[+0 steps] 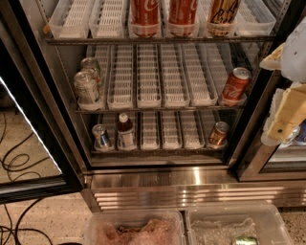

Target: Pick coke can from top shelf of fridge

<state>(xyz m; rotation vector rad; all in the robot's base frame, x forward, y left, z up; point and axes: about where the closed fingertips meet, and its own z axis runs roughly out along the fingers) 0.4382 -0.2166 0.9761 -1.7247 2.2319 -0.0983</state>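
Observation:
Two red coke cans (145, 14) (183, 14) stand side by side in white lane trays at the front of the top shelf (158, 41) of the open fridge (162, 179); the frame's top edge cuts off their lids. A tan-gold can (223, 14) stands just right of them. My gripper (287, 115), cream and white, hangs at the right edge of the view in front of the right door frame. It is well right of and below the coke cans and touches none of them.
The middle rack holds two silver cans (87, 86) at left and a tilted red can (235, 85) at right. The bottom rack has a small can (101, 136), a bottle (125, 131) and an orange can (218, 134). The open glass door (28, 143) stands at left, and two clear bins (134, 229) sit below.

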